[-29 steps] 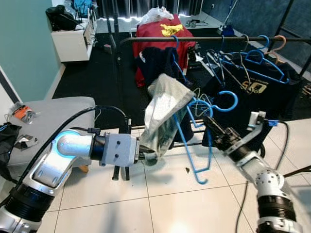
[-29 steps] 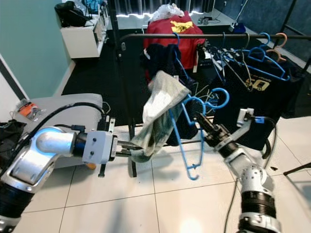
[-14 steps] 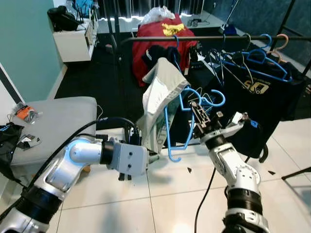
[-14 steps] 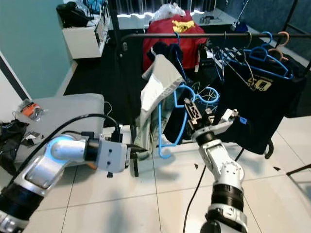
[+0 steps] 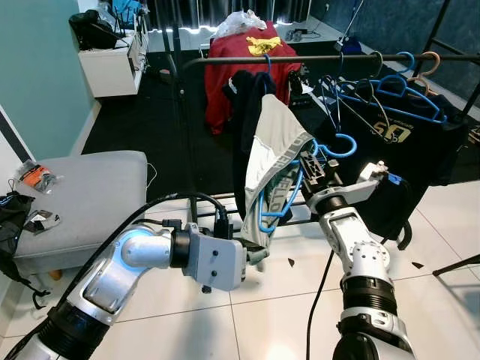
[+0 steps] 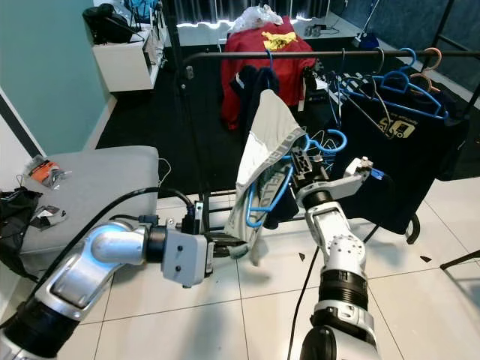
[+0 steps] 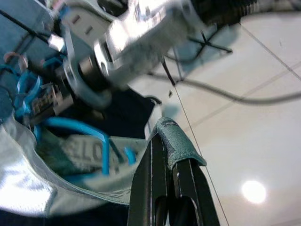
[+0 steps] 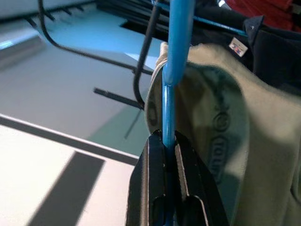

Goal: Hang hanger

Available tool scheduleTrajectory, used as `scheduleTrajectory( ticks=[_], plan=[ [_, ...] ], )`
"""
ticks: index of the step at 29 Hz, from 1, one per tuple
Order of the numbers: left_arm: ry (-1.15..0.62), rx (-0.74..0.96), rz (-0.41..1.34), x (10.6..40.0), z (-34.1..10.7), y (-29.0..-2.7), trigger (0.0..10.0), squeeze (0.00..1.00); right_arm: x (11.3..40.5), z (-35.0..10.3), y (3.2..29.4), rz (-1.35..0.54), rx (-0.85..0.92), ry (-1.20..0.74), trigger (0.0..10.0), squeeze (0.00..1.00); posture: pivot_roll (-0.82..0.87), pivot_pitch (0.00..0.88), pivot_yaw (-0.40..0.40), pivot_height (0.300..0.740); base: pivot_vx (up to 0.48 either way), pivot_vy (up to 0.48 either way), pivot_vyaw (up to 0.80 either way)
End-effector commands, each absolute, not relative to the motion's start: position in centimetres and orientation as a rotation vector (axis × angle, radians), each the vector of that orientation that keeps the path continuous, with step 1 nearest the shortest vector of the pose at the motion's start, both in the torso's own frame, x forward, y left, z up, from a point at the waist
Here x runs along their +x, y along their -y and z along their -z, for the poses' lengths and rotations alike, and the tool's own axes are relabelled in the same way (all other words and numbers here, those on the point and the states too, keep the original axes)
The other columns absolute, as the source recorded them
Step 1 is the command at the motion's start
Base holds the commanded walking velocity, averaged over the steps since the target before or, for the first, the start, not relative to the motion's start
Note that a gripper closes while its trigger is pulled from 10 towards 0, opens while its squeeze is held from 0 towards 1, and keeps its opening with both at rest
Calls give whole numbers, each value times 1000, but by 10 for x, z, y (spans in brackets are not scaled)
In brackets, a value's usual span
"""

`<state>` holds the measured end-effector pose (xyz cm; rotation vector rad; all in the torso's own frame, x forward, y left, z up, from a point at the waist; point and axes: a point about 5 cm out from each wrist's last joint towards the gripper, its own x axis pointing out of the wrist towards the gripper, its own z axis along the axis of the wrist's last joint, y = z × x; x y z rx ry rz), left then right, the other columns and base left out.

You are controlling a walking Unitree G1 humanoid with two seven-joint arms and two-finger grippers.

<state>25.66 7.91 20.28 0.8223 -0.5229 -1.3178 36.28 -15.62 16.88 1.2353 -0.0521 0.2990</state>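
The blue hanger (image 5: 289, 191), draped with a pale garment (image 5: 271, 161), hung just near of the black rail (image 5: 315, 58), clenched in the right claw (image 8: 168, 155). The left claw (image 7: 165, 162) pinched the garment's lower hem. Crowded hangers (image 5: 390, 94) and dark clothes (image 5: 390, 150) filled the rail's right; a red shirt (image 5: 247, 60) hung beyond. White floor tiles (image 5: 285, 322) lay open nearer, a grey ottoman (image 5: 82, 195) on the left.

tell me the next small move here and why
Probably move the right gripper left and down, to push the hanger further into the garment. Its jaws are shut on the blue hanger, whose hook sits below the rail and not over it, and the left gripper holds the hem of the grey-green garment draped on the hanger.
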Motion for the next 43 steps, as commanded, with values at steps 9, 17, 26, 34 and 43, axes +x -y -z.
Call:
scheduleTrajectory(
  ticks=[9,17,26,34,43],
  plan=[
    [583,764,1332,255,-214,-63,10000,0,366,-173,131,-342,1102,-23,10000,0,36,40,-6,740,0,0,0],
    [491,792,1386,258,-204,-56,10000,0,364,-170,117,-359,1072,-62,10000,0,37,37,-1,740,0,0,0],
    [255,873,1281,284,-188,-72,10000,0,350,-157,90,-517,843,-206,10000,0,36,29,10,740,0,0,0],
    [138,913,1219,295,-189,-107,10000,0,343,-152,90,-535,824,-240,10000,0,38,34,6,740,0,0,0],
    [129,851,1098,299,-195,-123,10000,0,339,-147,93,-555,799,-271,10000,0,42,34,0,740,0,0,0]
  ],
)
